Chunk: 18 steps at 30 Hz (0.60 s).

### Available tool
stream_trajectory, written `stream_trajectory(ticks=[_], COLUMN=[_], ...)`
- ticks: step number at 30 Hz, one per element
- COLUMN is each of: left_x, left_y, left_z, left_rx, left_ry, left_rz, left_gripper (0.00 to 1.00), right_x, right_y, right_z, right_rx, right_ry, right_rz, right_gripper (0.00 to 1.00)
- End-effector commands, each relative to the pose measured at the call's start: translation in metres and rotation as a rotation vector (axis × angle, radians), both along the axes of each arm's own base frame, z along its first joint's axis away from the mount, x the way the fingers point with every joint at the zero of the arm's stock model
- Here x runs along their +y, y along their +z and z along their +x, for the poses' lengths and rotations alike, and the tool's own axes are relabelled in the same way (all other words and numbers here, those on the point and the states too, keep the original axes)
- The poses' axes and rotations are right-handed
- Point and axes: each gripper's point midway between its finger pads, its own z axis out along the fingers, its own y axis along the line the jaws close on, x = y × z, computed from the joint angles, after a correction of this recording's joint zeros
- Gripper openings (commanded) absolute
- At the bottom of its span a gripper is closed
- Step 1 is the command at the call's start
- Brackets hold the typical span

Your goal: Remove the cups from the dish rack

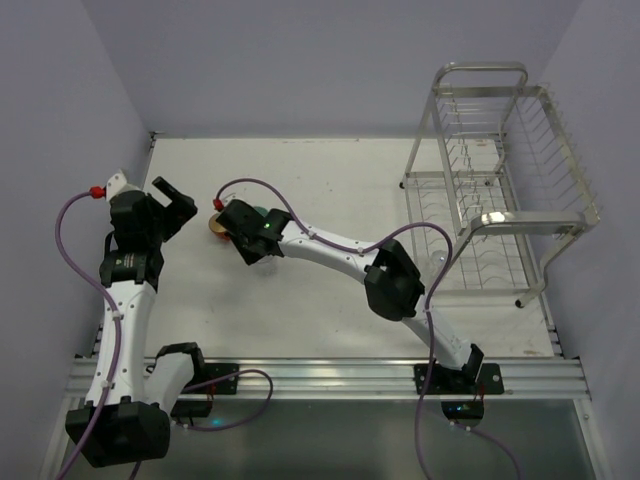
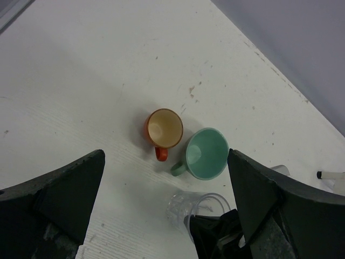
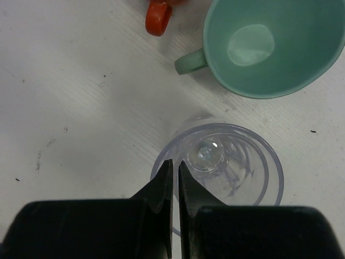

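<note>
The clear glass tumbler [image 3: 237, 162] is upright next to the mint-green mug [image 3: 269, 43] and the orange-red mug [image 3: 158, 19]. My right gripper [image 3: 176, 164] is shut on the tumbler's near rim, one finger inside and one outside. In the left wrist view both mugs, orange-red [image 2: 164, 128] and mint-green [image 2: 207, 152], stand upright on the table, with the tumbler [image 2: 186, 208] just in front. My left gripper [image 2: 166, 155] is open and empty, raised off to the left of them. The silver dish rack [image 1: 500, 200] stands at the far right; I see no cups in it.
The white table [image 1: 330, 320] is walled by lavender panels on three sides. The right arm [image 1: 390, 280] stretches across the table's middle from its base to the mugs. The left arm [image 1: 125, 270] stands along the left edge.
</note>
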Motion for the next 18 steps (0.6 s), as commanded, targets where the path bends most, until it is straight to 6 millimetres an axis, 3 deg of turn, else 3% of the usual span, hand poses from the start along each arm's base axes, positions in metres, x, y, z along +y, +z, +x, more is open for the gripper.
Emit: stream_trajectory(ticks=[1,6,9,18], left_x=[0.006,0.004,0.003,-0.002], left_y=[0.004,0.002,0.002,0.003], left_z=[-0.001,0.000,0.000,0.001], left_rx=[-0.015,-0.015,-0.017,-0.025], left_ry=[0.009,-0.003,-0.006,-0.030], left_rz=[0.037,0.029,0.025,0.009], left_gripper=[1.00,1.00,1.00,1.00], right_x=[0.005,0.000,-0.003,-0.016], right_y=[0.011,0.018,0.033,0.083], right_z=[0.007,0.009,0.011,0.010], right_rx=[-0.029,-0.050,-0.074,-0.129], right_ry=[-0.006,-0.023,-0.035,-0.059], right_rz=[0.029,0.027,0.042,0.093], right_gripper=[0.00,0.18,0.28,0.34])
